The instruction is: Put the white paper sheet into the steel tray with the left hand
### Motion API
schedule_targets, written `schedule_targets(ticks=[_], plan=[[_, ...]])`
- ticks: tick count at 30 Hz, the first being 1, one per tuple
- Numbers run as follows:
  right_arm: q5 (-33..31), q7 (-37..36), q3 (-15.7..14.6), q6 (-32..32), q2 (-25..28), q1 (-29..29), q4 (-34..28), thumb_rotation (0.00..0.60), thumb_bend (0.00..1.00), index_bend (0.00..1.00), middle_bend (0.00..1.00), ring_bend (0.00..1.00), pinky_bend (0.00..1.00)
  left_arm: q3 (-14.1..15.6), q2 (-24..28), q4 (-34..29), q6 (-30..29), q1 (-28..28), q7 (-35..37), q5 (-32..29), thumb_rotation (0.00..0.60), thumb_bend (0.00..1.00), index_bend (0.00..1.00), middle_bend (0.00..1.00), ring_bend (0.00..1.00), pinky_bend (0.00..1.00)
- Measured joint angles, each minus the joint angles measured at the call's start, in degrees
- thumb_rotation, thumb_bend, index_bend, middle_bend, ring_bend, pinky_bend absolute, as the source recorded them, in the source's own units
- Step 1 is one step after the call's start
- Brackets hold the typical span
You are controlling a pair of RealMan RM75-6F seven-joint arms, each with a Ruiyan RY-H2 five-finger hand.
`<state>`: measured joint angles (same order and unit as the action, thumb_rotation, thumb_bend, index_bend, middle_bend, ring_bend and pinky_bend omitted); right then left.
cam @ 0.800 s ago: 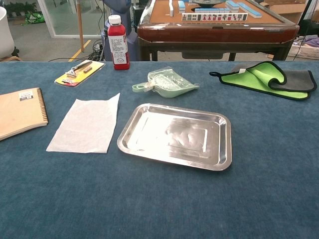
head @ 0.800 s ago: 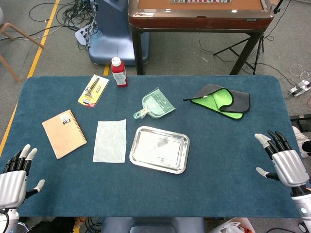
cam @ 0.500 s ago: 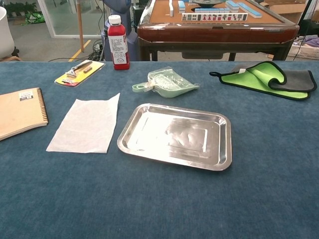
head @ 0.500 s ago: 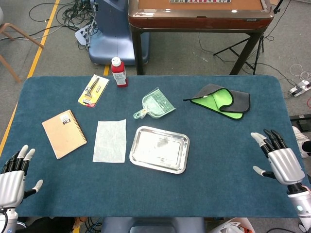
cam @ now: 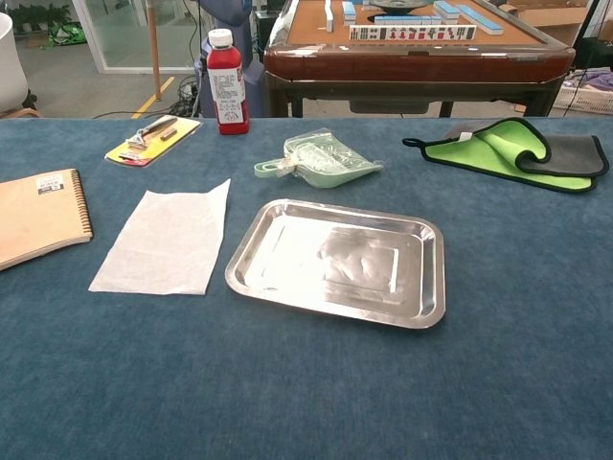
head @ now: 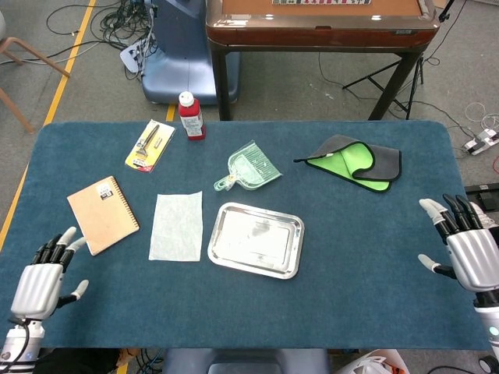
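A workshop floor with loose cables and a brown games table [head: 320,19] lies beyond the far edge of a blue tabletop [head: 351,257]. The paper sheet [head: 177,226] lies flat a little left of the tabletop's middle, just beside the left rim of the steel tray [head: 256,239] but apart from it; in the chest view the paper sheet [cam: 167,240] and the tray [cam: 337,260] show the same narrow gap of blue cloth between them. The tray sits near the centre, its long sides slightly skewed to the table's edges, with nothing in it.

The left hand [head: 45,280] hovers over the near left corner of the tabletop, released, fingers apart and pointing toward the far edge, grasping nothing; it is well apart from the sheet. The right hand [head: 471,251] hangs at the right edge, near the front, likewise released with fingers spread. Neither hand shows in the chest view.

A brown notebook [head: 103,213] lies toward the left edge, between the left hand and the sheet. Near the far edge stand a red bottle [head: 190,116] with a white cap and, left of it, a yellow card [head: 150,145] carrying a razor. A pale green dustpan [head: 249,167] lies beyond the tray, and a green and grey cloth [head: 355,162] lies toward the far right corner
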<state>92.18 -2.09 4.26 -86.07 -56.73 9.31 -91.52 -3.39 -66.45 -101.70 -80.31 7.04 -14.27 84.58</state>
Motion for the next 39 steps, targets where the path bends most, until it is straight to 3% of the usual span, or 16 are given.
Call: schedule_targets(ticks=[5,15,27,39], plan=[[-0.3,0.7,0.1,0.3,0.3,0.1,-0.7,0.600,0.06,0.08,0.17,0.00,0.05,-0.3,-2.1,3.2,6.1,4.3,2.2,0.0,0.600,0.24,0.19,0.07,0.06,0.10],[-0.9,1.7,0.1,0.4,0.8,-0.3,-1.9,0.600,0.06,0.08,0.17,0.00,0.05,-1.6,-11.6,11.0,14.4,12.2,2.8,-0.5,0.600,0.24,0.19,0.07,0.06,0.10],[-1.3,0.8,-0.2,0.3,0.6,-0.8,-1.1,0.600,0.06,0.08,0.17,0.00,0.05,-3.2,-19.8,14.9,19.5,18.1,-1.0,-4.5,0.600,0.24,0.19,0.07,0.06,0.10],[-1.6,-0.9,-0.3,-0.1,0.4,-1.4,0.4,0.600,0.06,0.08,0.17,0.00,0.05,-4.6,-25.5,18.6,21.1,21.2,-2.4,-9.1,0.600,0.24,0.21,0.07,0.06,0.10]])
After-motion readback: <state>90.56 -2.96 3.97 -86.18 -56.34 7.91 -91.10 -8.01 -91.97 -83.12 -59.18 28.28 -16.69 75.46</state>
